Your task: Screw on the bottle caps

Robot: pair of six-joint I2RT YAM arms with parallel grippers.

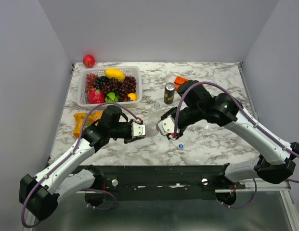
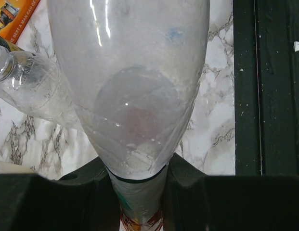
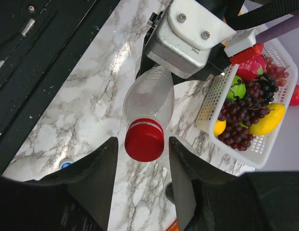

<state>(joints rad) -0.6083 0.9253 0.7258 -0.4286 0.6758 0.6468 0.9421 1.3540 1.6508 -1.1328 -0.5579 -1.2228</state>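
Note:
My left gripper (image 2: pixel 137 175) is shut on the lower body of a clear bottle (image 2: pixel 130 96) with a red-and-white label, holding it level above the table with its neck toward the right arm. A red cap (image 3: pixel 144 140) sits on that bottle's neck (image 3: pixel 149 96). My right gripper (image 3: pixel 143 147) stands around the red cap, open, with a narrow gap on each side. The two grippers face each other at the table's middle, left (image 1: pixel 141 130) and right (image 1: pixel 159 129). A blue cap (image 1: pixel 181 146) lies loose on the marble. The plain bottle (image 1: pixel 156 111) lies on its side just behind the grippers.
A dark drink can (image 1: pixel 169 93) and an orange box (image 1: pixel 180 81) sit behind the right arm. A white basket (image 1: pixel 82 98) of toy fruit is at the back left, a red apple (image 1: pixel 88 60) beyond it. An orange packet (image 1: pixel 82 122) lies left of the left arm.

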